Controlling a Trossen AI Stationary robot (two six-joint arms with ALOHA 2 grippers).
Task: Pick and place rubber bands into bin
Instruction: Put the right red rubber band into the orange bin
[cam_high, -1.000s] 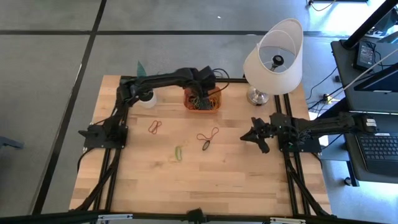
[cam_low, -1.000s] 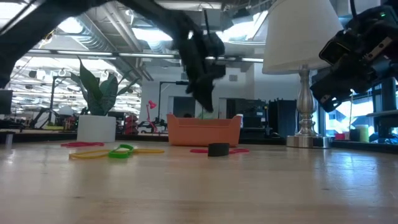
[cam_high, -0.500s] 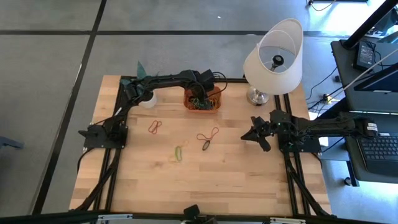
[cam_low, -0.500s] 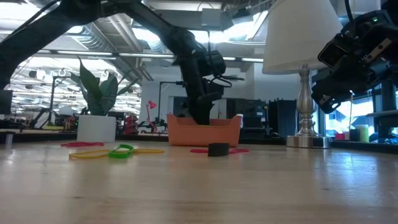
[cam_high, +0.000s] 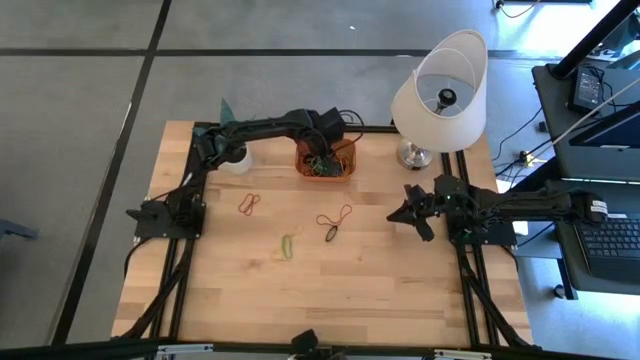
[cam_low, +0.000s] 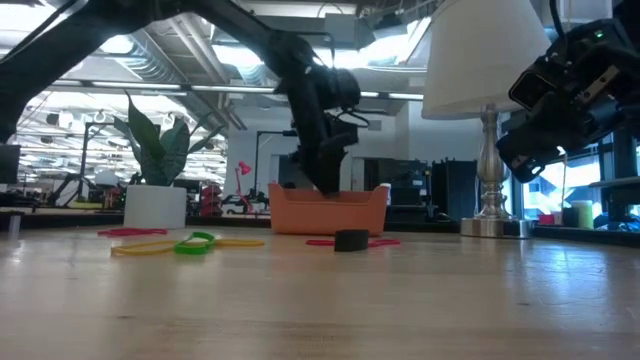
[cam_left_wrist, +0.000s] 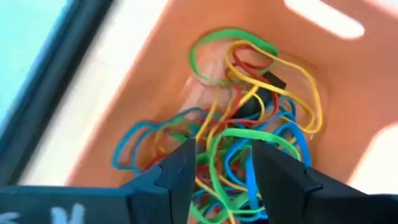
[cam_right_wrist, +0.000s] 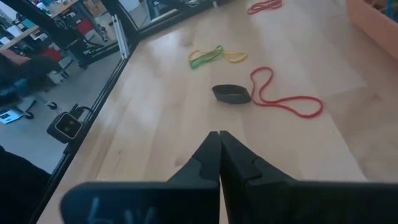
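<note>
From above, my left claw (cam_high: 322, 160) hung over the bin (cam_high: 345, 150) at twelve o'clock on the table (cam_high: 230, 290); it had dropped lower since a second before. My right claw (cam_high: 400, 215) waited at three o'clock.

At table level, loose rubber bands (cam_low: 185, 243) lay before the bin, beside a lamp (cam_low: 487, 120) and a plant pot (cam_low: 155, 205).

My left wrist showed my fingers (cam_left_wrist: 180, 171) spread apart over a tangle of bands (cam_left_wrist: 249, 124), where they had been closed.

My right wrist showed my fingers (cam_right_wrist: 208, 158) pressed together, empty.
</note>
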